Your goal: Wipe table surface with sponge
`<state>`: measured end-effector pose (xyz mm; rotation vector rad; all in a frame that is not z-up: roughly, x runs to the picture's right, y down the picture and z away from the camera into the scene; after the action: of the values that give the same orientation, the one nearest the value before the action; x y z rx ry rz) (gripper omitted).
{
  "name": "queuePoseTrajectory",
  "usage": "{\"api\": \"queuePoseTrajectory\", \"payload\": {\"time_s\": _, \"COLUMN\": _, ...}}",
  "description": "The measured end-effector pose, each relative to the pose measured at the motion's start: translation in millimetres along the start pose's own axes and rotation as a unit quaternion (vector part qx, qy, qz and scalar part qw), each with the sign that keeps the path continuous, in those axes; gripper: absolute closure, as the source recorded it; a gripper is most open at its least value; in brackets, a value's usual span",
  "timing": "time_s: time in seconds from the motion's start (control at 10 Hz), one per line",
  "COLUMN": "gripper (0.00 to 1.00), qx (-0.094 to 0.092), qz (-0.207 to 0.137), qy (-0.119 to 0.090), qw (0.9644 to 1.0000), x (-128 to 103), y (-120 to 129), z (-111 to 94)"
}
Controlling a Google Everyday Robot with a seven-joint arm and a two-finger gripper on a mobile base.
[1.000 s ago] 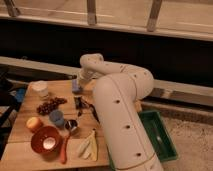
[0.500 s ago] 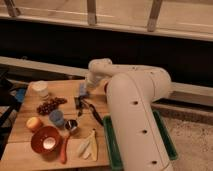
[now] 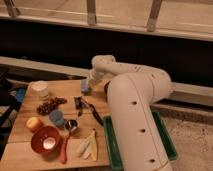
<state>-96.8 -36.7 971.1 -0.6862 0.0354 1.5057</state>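
Note:
The table surface (image 3: 30, 157) is a light-brown plank top on the left of the camera view. The sponge (image 3: 85, 89) is a small blue-grey block held over the far part of the table, right of the middle. My gripper (image 3: 87, 84) comes down from the white arm (image 3: 107, 64) and sits right on top of the sponge, shut on it and holding it over the wood. The fingers are mostly hidden behind the wrist.
On the table are a white round container (image 3: 40, 89), dark grapes (image 3: 50, 106), a blue cup (image 3: 56, 117), a metal cup (image 3: 71, 126), an orange fruit (image 3: 34, 123), a red bowl (image 3: 46, 141), black utensils (image 3: 80, 104) and pale slices (image 3: 89, 146). A green tray (image 3: 165, 142) lies at the right, under my body.
The arm and the sponge have moved a little to the right over the far part of the table. The other items have stayed in place.

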Motion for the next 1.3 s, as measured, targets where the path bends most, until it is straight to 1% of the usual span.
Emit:
{"api": "queuePoseTrajectory", "payload": {"time_s": 0.3, "gripper": 1.0, "qx": -0.006, "qz": -0.026, "qy": 0.013, "qw": 0.9995, "x": -27, "y": 44, "z": 34}}
{"api": "queuePoseTrajectory", "payload": {"time_s": 0.6, "gripper": 1.0, "qx": -0.004, "qz": -0.03, "qy": 0.027, "qw": 0.9992, "x": -27, "y": 55, "z": 48}}
{"api": "queuePoseTrajectory", "payload": {"time_s": 0.7, "gripper": 1.0, "qx": -0.001, "qz": -0.027, "qy": 0.033, "qw": 0.9991, "x": -20, "y": 52, "z": 49}}
{"api": "queuePoseTrajectory", "payload": {"time_s": 0.9, "gripper": 1.0, "qx": 0.004, "qz": -0.022, "qy": 0.038, "qw": 0.999, "x": -6, "y": 37, "z": 39}}
{"api": "queuePoseTrajectory", "payload": {"time_s": 1.1, "gripper": 1.0, "qx": 0.012, "qz": -0.011, "qy": 0.039, "qw": 0.9991, "x": 16, "y": 6, "z": 19}}
{"api": "queuePoseTrajectory", "payload": {"time_s": 1.3, "gripper": 1.0, "qx": 0.012, "qz": -0.002, "qy": 0.032, "qw": 0.9994, "x": 24, "y": -14, "z": 5}}
